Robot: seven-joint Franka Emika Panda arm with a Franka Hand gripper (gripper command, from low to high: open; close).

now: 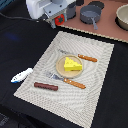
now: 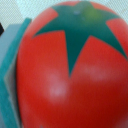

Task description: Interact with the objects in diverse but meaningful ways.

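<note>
The red tomato (image 2: 70, 70) with its green star top fills the wrist view, very close to the camera. In the exterior view the tomato (image 1: 59, 20) shows as a small red patch held in my gripper (image 1: 56, 19), raised at the back on the exterior view's left, beyond the placemat. A yellow cheese wedge (image 1: 72, 64) lies on the round tan plate (image 1: 61, 69). The brown sausage (image 1: 46, 86) rests on the mat's near corner. Off the mat, the white-and-blue fish piece (image 1: 21, 75) lies on the dark table. The grey pot (image 1: 90, 14) stands at the back.
Orange-handled cutlery flanks the plate: a knife (image 1: 87, 58) behind and a fork (image 1: 71, 82) in front. A tan bowl (image 1: 122, 16) sits at the back on the exterior view's right. A grey and teal edge (image 2: 10, 75) borders the tomato in the wrist view.
</note>
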